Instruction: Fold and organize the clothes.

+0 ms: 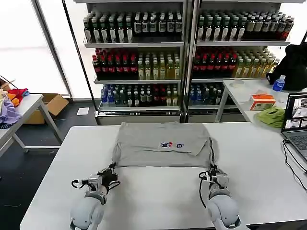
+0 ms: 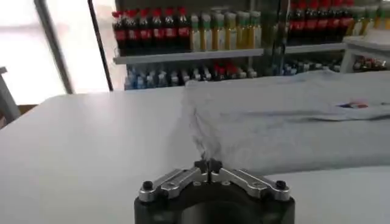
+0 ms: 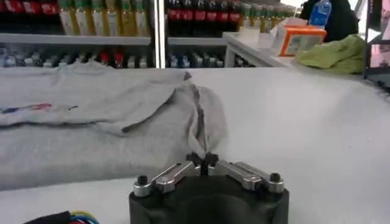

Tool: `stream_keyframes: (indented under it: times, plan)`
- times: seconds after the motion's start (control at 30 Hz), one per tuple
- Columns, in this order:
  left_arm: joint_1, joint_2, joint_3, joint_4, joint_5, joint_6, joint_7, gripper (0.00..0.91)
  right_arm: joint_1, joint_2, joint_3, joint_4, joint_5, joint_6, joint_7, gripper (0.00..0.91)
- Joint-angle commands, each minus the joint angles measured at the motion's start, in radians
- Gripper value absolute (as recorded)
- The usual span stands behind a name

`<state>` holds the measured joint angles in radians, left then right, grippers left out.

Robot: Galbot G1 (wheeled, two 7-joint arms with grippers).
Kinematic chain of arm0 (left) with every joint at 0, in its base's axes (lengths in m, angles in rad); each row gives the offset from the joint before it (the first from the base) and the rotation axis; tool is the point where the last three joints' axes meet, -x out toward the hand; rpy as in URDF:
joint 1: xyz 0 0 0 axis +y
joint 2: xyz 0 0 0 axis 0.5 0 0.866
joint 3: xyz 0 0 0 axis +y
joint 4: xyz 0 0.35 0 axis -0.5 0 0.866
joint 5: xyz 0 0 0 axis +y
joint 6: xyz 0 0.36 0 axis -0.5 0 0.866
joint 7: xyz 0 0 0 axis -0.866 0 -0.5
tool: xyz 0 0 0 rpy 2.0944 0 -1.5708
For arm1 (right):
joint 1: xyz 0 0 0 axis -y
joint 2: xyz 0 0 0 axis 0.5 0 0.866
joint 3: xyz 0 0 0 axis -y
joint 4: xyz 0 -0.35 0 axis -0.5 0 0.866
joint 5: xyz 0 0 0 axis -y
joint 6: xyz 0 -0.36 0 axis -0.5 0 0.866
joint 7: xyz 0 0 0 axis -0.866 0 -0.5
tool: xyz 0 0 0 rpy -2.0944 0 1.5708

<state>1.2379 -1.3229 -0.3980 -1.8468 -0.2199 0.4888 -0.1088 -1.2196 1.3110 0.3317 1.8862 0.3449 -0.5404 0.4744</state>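
Note:
The light grey shirt (image 1: 160, 143) lies folded on the white table (image 1: 144, 201), its small multicoloured chest print (image 1: 171, 144) facing up. At the shirt's near left corner my left gripper (image 1: 113, 169) is shut, pinching the fabric edge (image 2: 204, 146). My right gripper (image 1: 213, 171) is shut on the near right corner, where the cloth (image 3: 198, 122) bunches into a ridge between the jaws. In the wrist views the left gripper (image 2: 208, 165) and the right gripper (image 3: 202, 161) each hold a fold of grey cloth.
Drink shelves (image 1: 144, 52) stand behind the table. At the right, a side table carries a lime-green cloth (image 1: 271, 116), an orange box (image 1: 262, 101) and a blue bottle (image 1: 278, 83); a laptop (image 1: 297, 120) sits at the table's right edge. A left bench holds purple cloth (image 1: 7, 112).

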Motion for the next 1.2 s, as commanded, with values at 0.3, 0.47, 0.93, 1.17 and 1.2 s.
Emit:
stream_keyframes:
  times: [0.3,0.47,0.93,1.17,1.2]
  plan:
    - [0.292,0.046,-0.064,-0.329,0.014,-0.011,-0.027,0.0,-0.21,-0.064,0.011,0.327,-0.036,-0.016,0.042,0.0]
    - [0.399,0.044,-0.08,-0.393,0.016,-0.021,-0.036,0.0,-0.342,-0.11,0.029,0.384,-0.035,-0.016,0.06,0.0]
    - [0.619,-0.013,-0.062,-0.457,0.095,-0.069,-0.048,0.0,-0.515,-0.242,0.038,0.38,-0.033,0.068,0.122,0.0]
    - [0.635,-0.007,-0.077,-0.464,0.092,-0.064,-0.048,0.0,-0.495,-0.273,0.02,0.388,-0.036,0.049,0.125,0.0]
    - [0.635,-0.009,-0.076,-0.456,0.092,-0.065,-0.049,0.0,-0.492,-0.275,0.011,0.385,-0.036,0.045,0.127,0.0]
